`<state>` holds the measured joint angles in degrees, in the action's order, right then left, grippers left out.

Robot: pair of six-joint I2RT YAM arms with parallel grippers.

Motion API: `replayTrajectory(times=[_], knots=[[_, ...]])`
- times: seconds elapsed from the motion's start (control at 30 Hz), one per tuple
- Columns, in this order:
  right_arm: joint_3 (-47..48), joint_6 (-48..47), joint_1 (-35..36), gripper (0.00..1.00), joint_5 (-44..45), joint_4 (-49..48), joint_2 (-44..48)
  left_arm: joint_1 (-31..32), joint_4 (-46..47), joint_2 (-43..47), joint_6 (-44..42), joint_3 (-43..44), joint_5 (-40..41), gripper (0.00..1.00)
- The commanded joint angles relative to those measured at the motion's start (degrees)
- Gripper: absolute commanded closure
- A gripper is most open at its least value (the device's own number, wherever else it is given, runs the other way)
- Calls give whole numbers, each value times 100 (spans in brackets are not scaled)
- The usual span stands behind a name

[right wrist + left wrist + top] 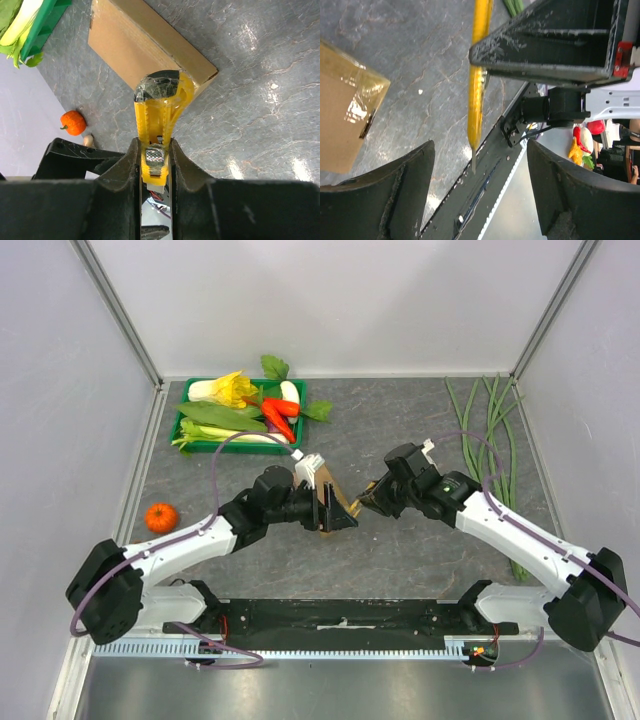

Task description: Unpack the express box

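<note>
Right fingers (122, 172) are clamping a yellow knife (157, 107) by the box (135, 50), probably for slitting it open; left fingers (395, 197) are hanging apart

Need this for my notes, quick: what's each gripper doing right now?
Left gripper: jaws open, holding nothing.
Right gripper: shut on the yellow utility knife.

A robotics lab cell: white panel walls (340, 300) (aluminium-framed) enclose a grey tabletop (400, 550).
</note>
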<state>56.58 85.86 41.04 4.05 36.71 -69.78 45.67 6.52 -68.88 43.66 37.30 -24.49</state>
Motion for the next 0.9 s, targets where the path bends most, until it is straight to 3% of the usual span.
replayTrajectory(times=[0.0,0.2,0.23,0.33,0.37,0.4,0.47,0.5,0.53,0.6,0.73,0.87], knots=[[205,-52,10,100,-80,-260,184,65,420,-239,117,400,199,23],[161,-61,10,100,-221,-401,175,91,446,-529,55,585,103,51],[161,-70,18,100,-221,-436,175,82,438,-547,46,603,94,67],[204,-306,1,98,-238,-463,105,82,201,-539,3,743,225,96],[239,-438,1,91,-230,-480,96,82,-113,-530,-41,909,252,98],[275,-552,-17,71,-238,-489,61,74,-255,-495,-111,998,295,98],[388,-1017,-43,41,-204,-515,52,74,-633,-442,-392,1278,313,98],[433,-1176,-60,19,-168,-533,96,48,-905,-372,-489,1367,296,98],[477,-1578,-69,11,-142,-620,157,-5,-1064,-345,-699,1463,252,98],[565,-2045,-96,2,-54,-804,402,-102,-1485,-284,-945,1745,-2,98],[573,-3109,-420,2,-500,-1551,921,-575,-2424,-301,-1105,2359,-942,98],[1125,-4276,-983,2,-1546,-1728,1203,-726,-3736,-477,-1395,3755,-1505,98]])
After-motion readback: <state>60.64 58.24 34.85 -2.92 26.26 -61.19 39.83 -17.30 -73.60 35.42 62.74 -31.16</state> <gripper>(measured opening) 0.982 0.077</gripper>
